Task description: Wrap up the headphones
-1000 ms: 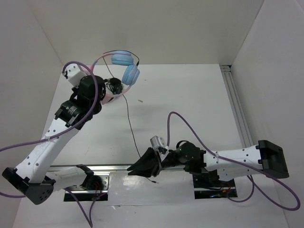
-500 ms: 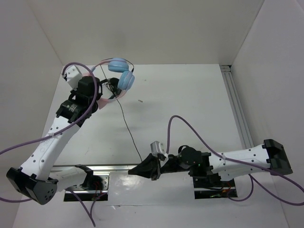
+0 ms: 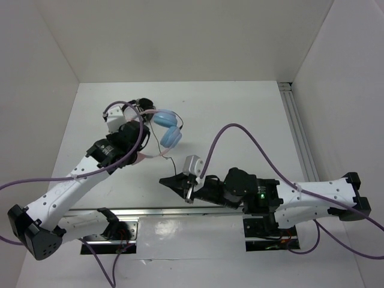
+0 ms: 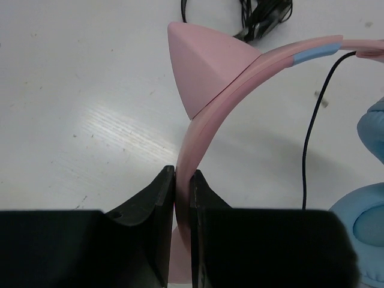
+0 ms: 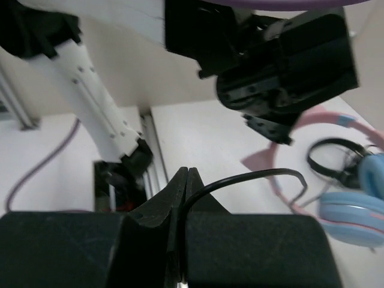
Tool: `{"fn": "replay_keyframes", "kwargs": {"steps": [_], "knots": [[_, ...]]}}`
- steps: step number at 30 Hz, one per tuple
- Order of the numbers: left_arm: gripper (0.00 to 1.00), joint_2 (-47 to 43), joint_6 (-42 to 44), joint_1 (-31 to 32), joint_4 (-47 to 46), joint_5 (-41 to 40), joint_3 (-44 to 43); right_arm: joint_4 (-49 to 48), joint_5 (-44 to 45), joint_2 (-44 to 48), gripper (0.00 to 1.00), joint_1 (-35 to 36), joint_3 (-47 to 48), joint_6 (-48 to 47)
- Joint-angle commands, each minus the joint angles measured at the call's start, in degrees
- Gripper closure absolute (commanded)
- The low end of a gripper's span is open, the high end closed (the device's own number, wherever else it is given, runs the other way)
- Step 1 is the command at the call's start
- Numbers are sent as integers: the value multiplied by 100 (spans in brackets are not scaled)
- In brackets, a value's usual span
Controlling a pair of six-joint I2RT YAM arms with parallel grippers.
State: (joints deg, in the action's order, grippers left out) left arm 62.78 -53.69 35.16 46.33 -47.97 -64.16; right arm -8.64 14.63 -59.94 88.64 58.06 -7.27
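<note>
The headphones have a pink cat-ear headband and two light-blue ear cups, and are held above the table. My left gripper is shut on the headband just below the cat ear; in the top view it sits left of the cups. The thin black cable runs from the cups to my right gripper, which is shut on it. In the top view the right gripper is just below the cups, and the cable between them is short. The headband and cups also show in the right wrist view.
Smaller all-black headphones lie on the table behind the pink ones, also showing at the top of the left wrist view. An aluminium rail runs along the right side. White walls enclose the back and sides.
My left arm has carried the headphones from the back-left corner toward the table's middle. My right gripper has moved away from the front edge up toward them, and is now shut on the cable.
</note>
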Motion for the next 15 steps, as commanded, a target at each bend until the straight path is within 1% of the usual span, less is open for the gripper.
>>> {"fn": "replay_keyframes", "kwargs": {"steps": [1,3,6,9,10,11,12,13,15], "knots": [[100,-126,-668,316,-1,-423,62,943,751,-9,100,57,476,-433],[100,-65,-1010,369,306,-477,62,1276,699,-9,100,57,662,-433],[100,-12,-1169,369,307,-425,-61,1339,471,-79,100,57,777,-381],[100,330,-1406,369,482,-424,-508,1287,129,-193,100,57,715,-266],[100,444,-1581,308,796,-476,-840,1286,-168,-193,100,57,715,-206],[100,558,-1757,308,903,-477,-1000,1286,-328,-254,100,57,663,-144],[100,794,-1759,247,974,-477,-1150,1199,-495,-255,100,57,662,-143],[100,892,-1837,124,1027,-477,-1290,1077,-853,-255,100,57,584,-143],[100,1042,-1838,-87,1028,-232,-1590,1023,-1111,-255,100,109,522,-82]]}}
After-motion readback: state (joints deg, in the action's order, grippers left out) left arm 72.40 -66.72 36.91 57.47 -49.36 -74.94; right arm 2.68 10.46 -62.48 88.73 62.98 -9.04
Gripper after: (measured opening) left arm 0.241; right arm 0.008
